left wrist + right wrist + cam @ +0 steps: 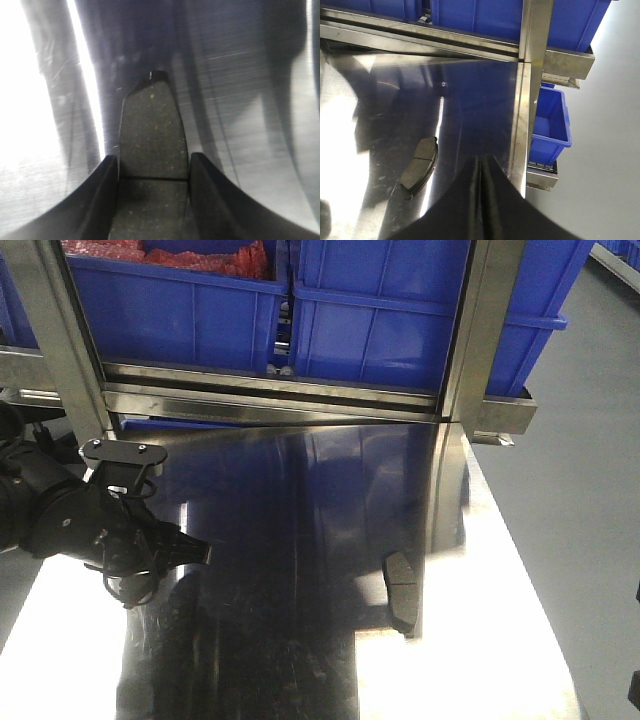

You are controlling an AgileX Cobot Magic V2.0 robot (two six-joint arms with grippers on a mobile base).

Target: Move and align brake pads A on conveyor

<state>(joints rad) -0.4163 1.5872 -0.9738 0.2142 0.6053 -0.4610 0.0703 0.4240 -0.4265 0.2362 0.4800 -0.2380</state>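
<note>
left gripper [153, 162]: jaws clamped on held pad [150, 125]
right gripper [481, 161]: jaws pressed together
loose pad [419, 165]: flat on steel counter [380, 100], near right gripper

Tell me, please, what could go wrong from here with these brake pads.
1. The left gripper pinches the held pad only by its side edges near the groove; it could pivot or slip in transit.
2. The right gripper has its jaws shut; lowered like this onto the loose pad, it would likely shove it across the shiny steel table.
3. Glare beside that pad may blur its outline.
</note>
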